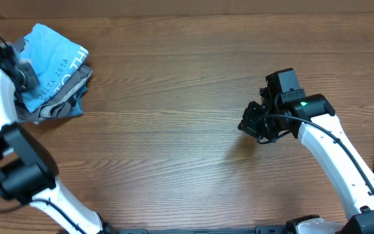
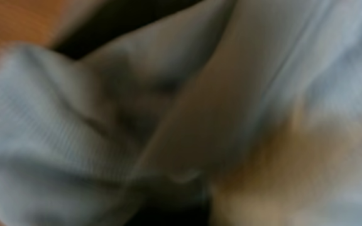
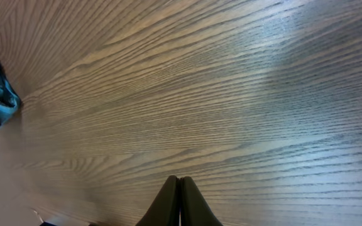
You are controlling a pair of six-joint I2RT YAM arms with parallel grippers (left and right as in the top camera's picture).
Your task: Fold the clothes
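Overhead, left gripper (image 1: 24, 73) sits on the blue T-shirt (image 1: 56, 60) pile, opening impossible to tell; right gripper (image 3: 180, 183) pinched together, empty.

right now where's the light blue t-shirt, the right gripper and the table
light blue T-shirt (image 1: 56, 60): overhead view, on the printed top fold
right gripper (image 3: 179, 183): right wrist view, between its closed fingertips
table (image 1: 174, 130): overhead view, bare wood near the middle

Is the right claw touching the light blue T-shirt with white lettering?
Apart. Overhead, the right gripper sits mid-table; bare wooden table separates it from the light blue T-shirt.
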